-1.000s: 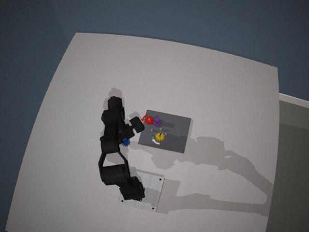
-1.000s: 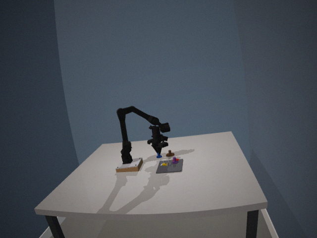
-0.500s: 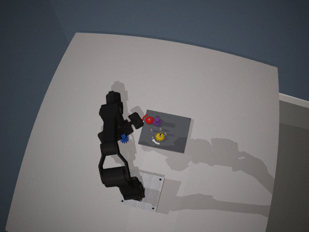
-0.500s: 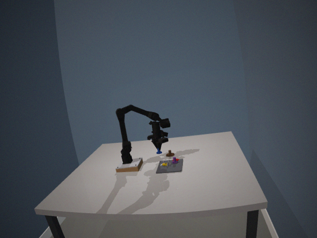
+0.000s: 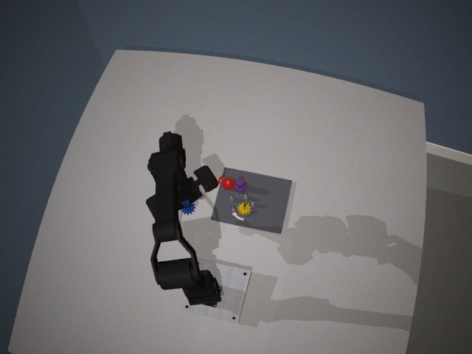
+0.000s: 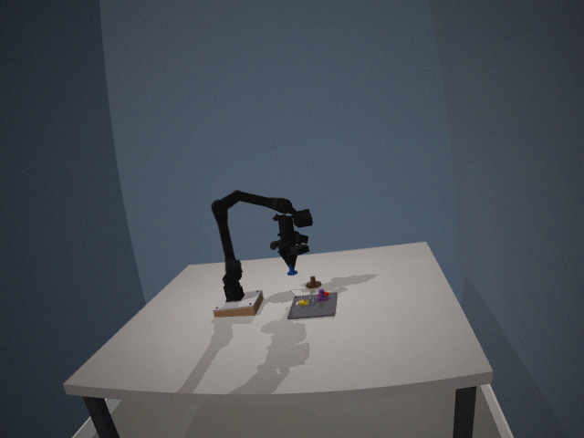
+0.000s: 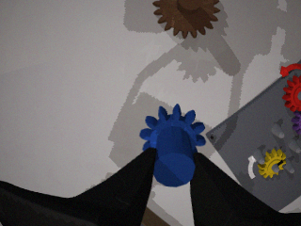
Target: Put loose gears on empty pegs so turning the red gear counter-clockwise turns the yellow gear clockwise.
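The pincer (image 5: 185, 202) (image 6: 292, 267) (image 7: 173, 157) is closed partway, with the blue gear (image 5: 187, 209) (image 6: 292, 273) (image 7: 173, 132) gripped by its stem. The gear is held above the tabletop (image 5: 304, 133) (image 6: 377, 339) (image 7: 56, 94), its stem roughly upright and its teeth lowermost. Outward to the robot's right, the board (image 5: 271, 206) (image 6: 313, 312) (image 7: 235, 155) is reached; sideways travel is called for before any lowering. Beyond its near edge, the peg (image 5: 245, 197) (image 6: 311, 299) (image 7: 294, 143) between the purple gear (image 5: 240, 185) (image 6: 322, 295) (image 7: 297, 123) and yellow gear (image 5: 245, 210) (image 6: 303, 302) (image 7: 270, 165) is judged the target: with two gears between red and yellow, opposite turning is given. The stem should be kept vertical over that peg.
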Controlling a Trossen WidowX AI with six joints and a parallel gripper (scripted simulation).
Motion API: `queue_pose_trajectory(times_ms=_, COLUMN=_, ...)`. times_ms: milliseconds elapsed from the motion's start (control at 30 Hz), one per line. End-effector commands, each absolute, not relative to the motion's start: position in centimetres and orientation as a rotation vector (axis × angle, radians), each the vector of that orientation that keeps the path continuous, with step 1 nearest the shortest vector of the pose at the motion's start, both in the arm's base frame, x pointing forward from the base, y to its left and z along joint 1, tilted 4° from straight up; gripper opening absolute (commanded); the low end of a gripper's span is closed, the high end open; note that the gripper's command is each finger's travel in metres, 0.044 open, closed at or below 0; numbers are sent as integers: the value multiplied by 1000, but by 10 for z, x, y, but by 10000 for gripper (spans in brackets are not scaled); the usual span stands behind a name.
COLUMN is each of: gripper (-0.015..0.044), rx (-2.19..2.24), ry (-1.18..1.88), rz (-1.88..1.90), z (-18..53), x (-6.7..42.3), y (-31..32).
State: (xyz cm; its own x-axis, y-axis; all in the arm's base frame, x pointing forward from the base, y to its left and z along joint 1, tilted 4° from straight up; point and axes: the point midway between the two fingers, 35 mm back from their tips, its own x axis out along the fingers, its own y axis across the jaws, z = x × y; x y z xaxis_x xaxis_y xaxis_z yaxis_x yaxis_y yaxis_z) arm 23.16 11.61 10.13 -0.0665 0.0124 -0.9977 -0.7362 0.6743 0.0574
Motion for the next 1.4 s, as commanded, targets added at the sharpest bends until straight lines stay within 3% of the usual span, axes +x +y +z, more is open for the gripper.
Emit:
queue_pose_trajectory(times_ms=0, gripper=0, rx=-621, ry=1508, rz=689, z=114, x=233, y=117)
queue_pose_trajectory(times_ms=733, gripper=0, rx=-620, ry=1513, rz=683, z=162, x=226, y=112)
queue_pose_trajectory(times_ms=1367, gripper=0, rx=-609, ry=1516, rz=676, z=143, x=255, y=90)
